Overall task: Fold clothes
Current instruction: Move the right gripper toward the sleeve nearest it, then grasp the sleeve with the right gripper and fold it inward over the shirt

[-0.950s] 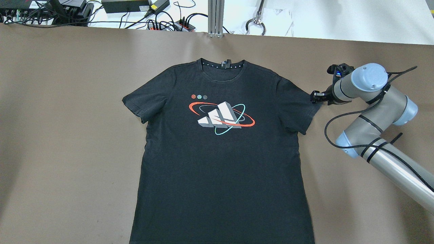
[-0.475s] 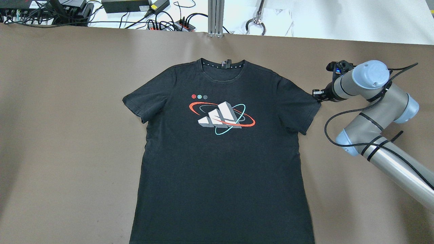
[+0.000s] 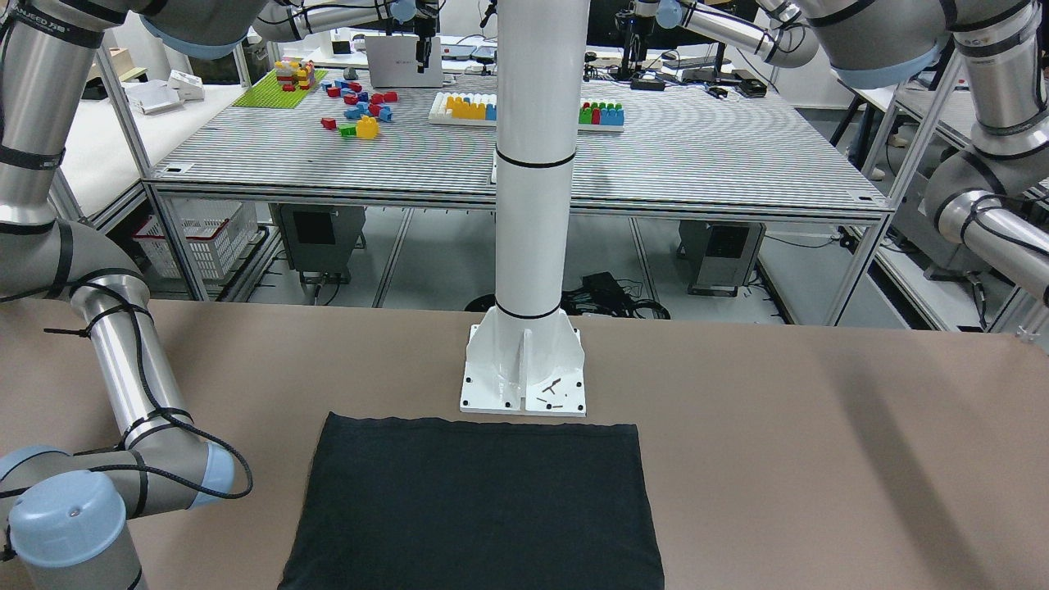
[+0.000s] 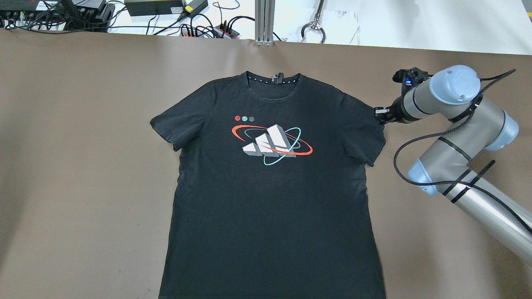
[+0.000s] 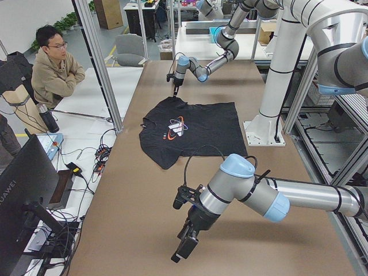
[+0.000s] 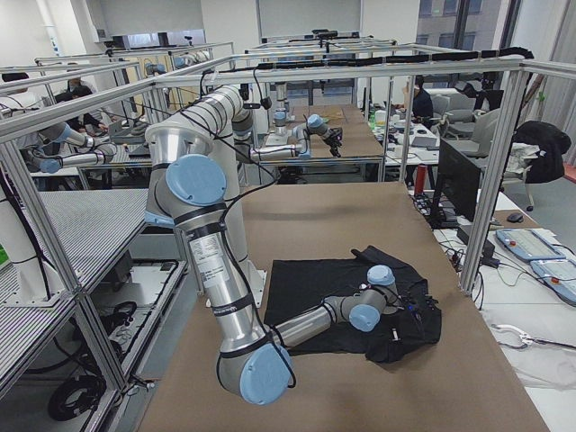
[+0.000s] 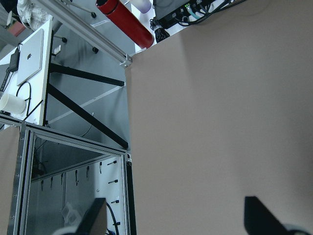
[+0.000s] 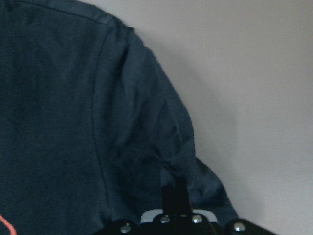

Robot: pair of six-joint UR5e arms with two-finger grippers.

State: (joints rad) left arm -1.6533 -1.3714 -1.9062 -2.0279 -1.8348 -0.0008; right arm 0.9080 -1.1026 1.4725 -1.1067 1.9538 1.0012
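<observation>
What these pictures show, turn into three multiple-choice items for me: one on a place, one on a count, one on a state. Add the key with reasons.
1. Where is the right gripper?
A. at the collar
B. at the edge of the sleeve
C. at the bottom hem

2. How many small dots sit above the logo of the T-shirt?
A. two
B. three
C. five

3. How is the left gripper?
A. open over bare table
B. shut on the hem
C. shut on the collar

Key:
1 B: in the overhead view its tip meets the sleeve.
2 B: red, teal and grey dots stand in a row.
3 A: in the left wrist view its fingers stand wide apart, with bare table and floor beyond them.
</observation>
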